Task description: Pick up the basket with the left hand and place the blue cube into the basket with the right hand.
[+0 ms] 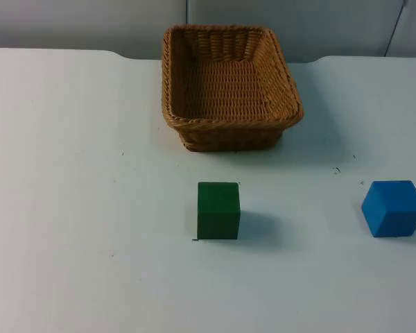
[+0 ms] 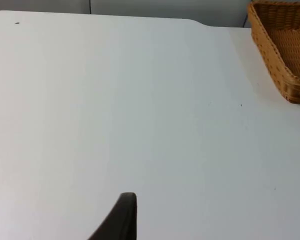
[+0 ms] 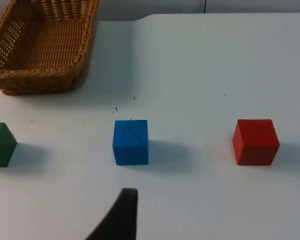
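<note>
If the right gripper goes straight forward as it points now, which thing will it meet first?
Probably the blue cube, which sits just ahead of the right gripper's fingertip. The red cube and green cube lie off to either side.

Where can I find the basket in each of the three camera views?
Top view: the basket stands at the table's far edge, beyond the green cube.
Left wrist view: one corner of the basket is seen.
Right wrist view: the basket stands beyond the green cube, the shared landmark.
</note>
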Available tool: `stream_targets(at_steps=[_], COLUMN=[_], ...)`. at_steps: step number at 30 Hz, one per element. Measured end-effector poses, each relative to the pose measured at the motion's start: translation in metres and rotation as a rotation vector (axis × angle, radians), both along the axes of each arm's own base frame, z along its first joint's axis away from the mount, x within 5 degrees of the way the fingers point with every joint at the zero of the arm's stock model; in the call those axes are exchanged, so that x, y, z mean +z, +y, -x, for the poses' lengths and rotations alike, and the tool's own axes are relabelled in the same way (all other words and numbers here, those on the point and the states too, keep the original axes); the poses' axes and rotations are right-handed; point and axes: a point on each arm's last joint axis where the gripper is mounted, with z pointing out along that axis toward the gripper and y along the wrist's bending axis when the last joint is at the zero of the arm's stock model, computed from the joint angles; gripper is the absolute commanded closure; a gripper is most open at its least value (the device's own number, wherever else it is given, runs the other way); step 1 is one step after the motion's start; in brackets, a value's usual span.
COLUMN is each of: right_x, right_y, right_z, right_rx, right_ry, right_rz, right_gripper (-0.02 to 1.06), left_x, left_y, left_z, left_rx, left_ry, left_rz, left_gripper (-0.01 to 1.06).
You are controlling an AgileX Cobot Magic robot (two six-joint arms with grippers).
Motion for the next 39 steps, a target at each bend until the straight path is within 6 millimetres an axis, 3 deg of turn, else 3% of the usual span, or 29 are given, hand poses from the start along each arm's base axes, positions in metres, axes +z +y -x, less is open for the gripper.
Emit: stream_targets(at_steps=[39], right_x=[0.0], right_y=[0.0], right_z=[0.0], right_rx=[0.0], right_ry=[0.0], right_rz=[0.0], right_gripper=[0.0], left_x=[0.0], left_y=[0.0001], left_z=[0.0001], left_rx=[-0.009], left_ry=[0.0], left_rz=[0.0], left_gripper=[0.0])
